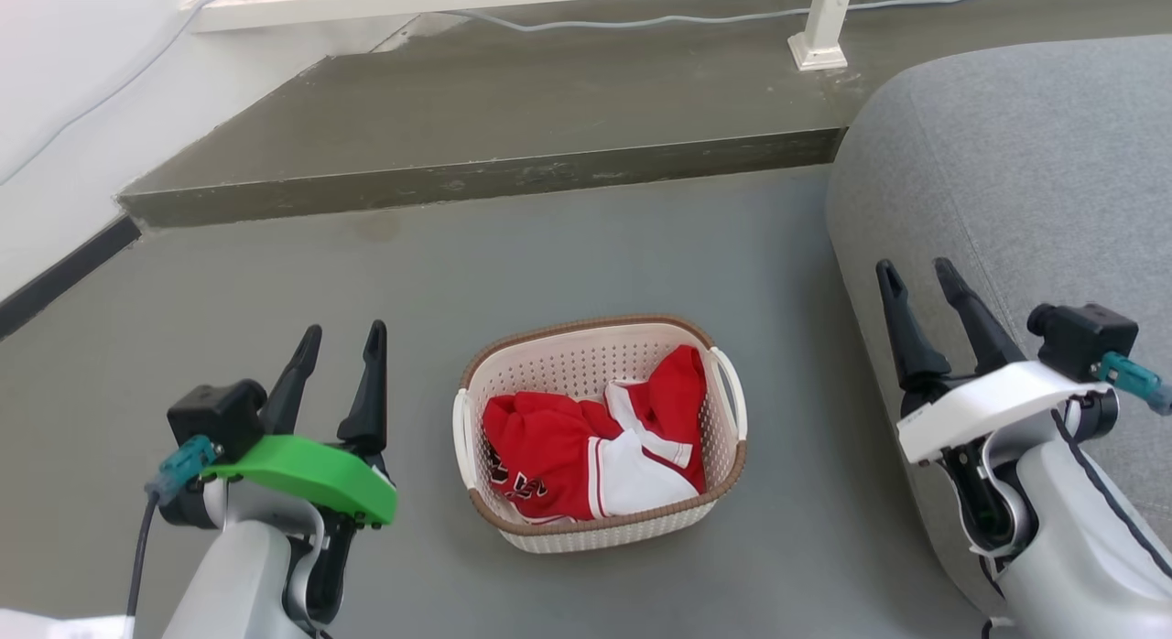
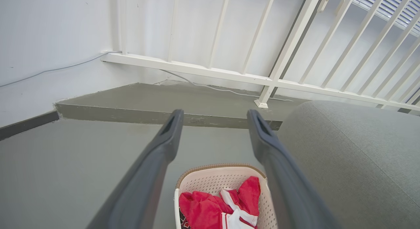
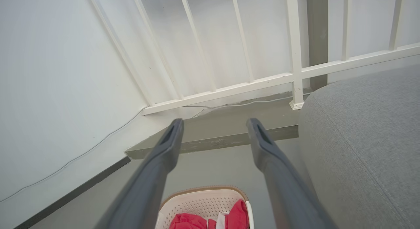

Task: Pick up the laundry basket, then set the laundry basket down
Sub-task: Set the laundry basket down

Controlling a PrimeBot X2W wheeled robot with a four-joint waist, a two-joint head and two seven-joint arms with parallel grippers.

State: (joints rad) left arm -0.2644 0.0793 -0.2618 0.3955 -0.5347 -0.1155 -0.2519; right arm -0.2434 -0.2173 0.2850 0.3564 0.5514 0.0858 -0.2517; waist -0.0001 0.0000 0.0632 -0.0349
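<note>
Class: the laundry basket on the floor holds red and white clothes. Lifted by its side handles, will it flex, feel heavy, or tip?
Probably stiff: the laundry basket looks like moulded perforated plastic with a firm rim. Likely light: holed walls, only soft clothes inside. Held by both handles it should hang level; by one, it would likely tilt.
</note>
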